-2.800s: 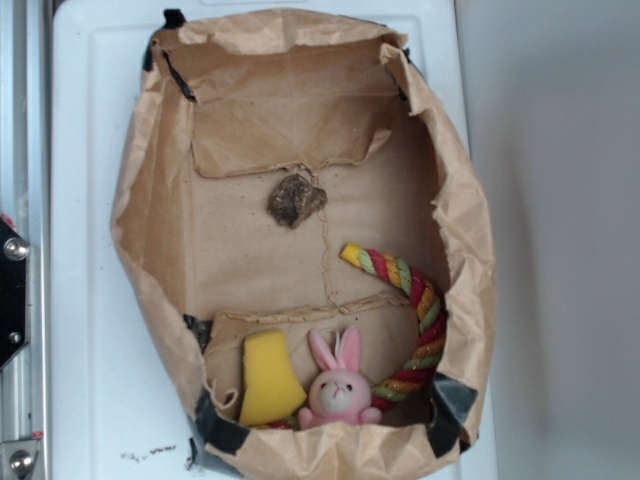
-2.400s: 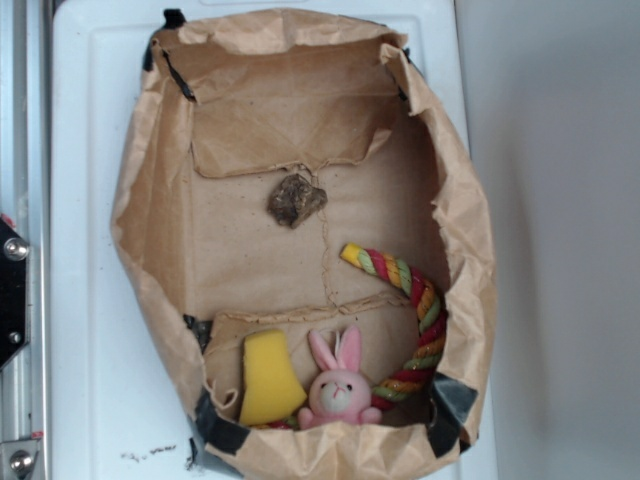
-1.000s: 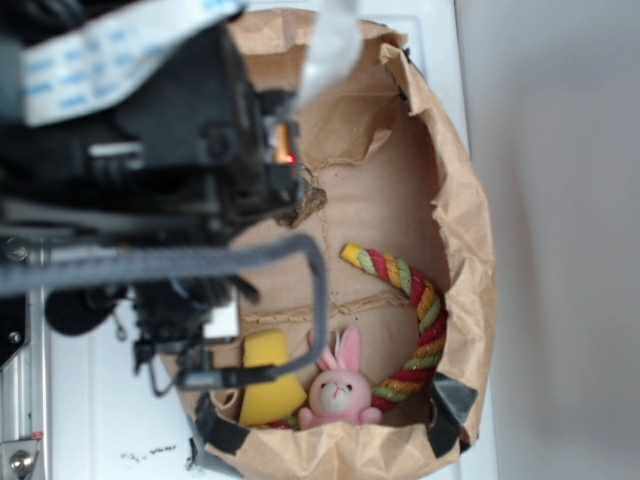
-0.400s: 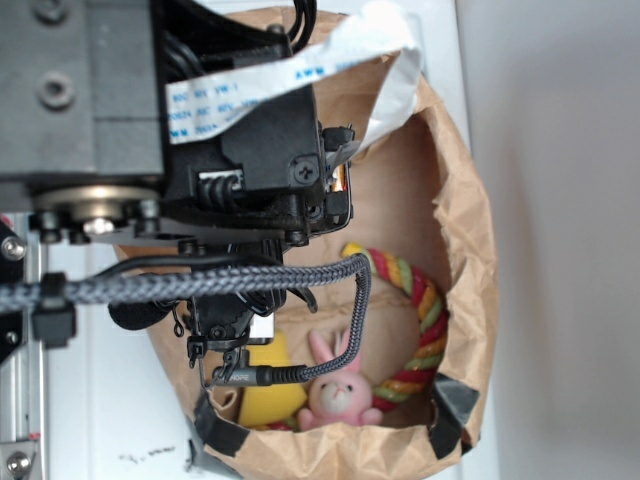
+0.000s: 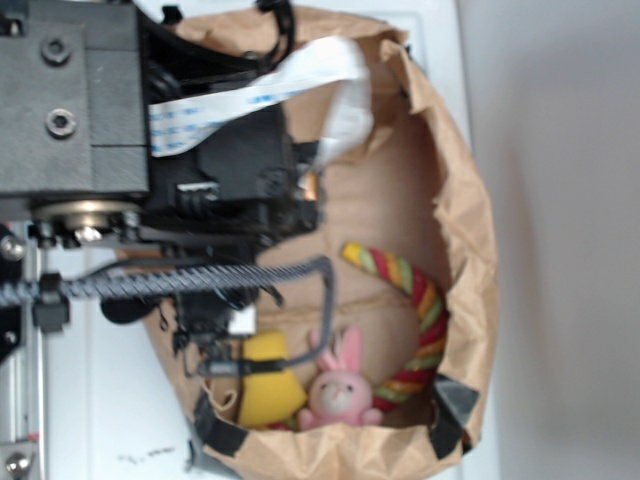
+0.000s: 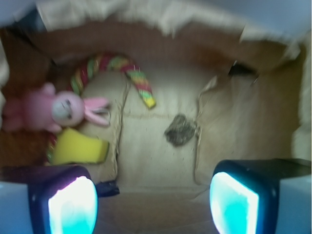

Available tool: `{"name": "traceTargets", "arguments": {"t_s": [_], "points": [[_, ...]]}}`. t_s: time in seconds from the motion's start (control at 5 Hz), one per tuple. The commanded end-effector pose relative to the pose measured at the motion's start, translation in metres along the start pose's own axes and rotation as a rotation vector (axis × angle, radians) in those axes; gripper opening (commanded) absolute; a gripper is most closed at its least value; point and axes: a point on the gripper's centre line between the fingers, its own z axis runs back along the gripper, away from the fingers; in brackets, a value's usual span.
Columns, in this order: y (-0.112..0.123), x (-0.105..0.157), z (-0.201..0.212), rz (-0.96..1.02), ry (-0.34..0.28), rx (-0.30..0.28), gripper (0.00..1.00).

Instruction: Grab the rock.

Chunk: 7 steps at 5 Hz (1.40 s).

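The rock point(image 6: 181, 130) is a small dark mottled lump lying on the brown paper floor of the bag, seen in the wrist view ahead of and slightly right of the gap between my fingers. My gripper point(image 6: 153, 204) is open, its two glowing pads point(image 6: 72, 204) wide apart with only bare paper between them, well short of the rock. In the exterior view my arm point(image 5: 200, 180) hangs over the left half of the bag and hides the rock and the fingers.
The paper bag's crumpled walls point(image 5: 465, 230) ring the whole work area. A pink bunny point(image 5: 338, 392), a yellow sponge piece point(image 5: 268, 385) and a coloured rope point(image 5: 415, 300) lie at the bag's near end; in the wrist view they sit at the left.
The arm has swung in from the left over the bag, covering the rock that lay in plain sight before. Since 0.4 s ago it has shifted slightly left. The objects have not moved.
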Motion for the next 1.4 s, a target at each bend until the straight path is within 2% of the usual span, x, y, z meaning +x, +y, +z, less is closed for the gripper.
{"name": "traceTargets", "arguments": {"t_s": [0.0, 0.2, 0.6, 0.8, 1.2], "points": [[0.025, 0.024, -0.035, 0.226, 0.031, 0.045, 1.0], [0.027, 0.025, -0.043, 0.286, 0.031, 0.074, 1.0], [0.027, 0.035, -0.066, 0.271, 0.0, 0.103, 1.0], [0.022, 0.037, -0.075, 0.268, 0.003, 0.096, 1.0], [0.0, 0.039, -0.098, 0.258, 0.005, 0.047, 1.0]]}}
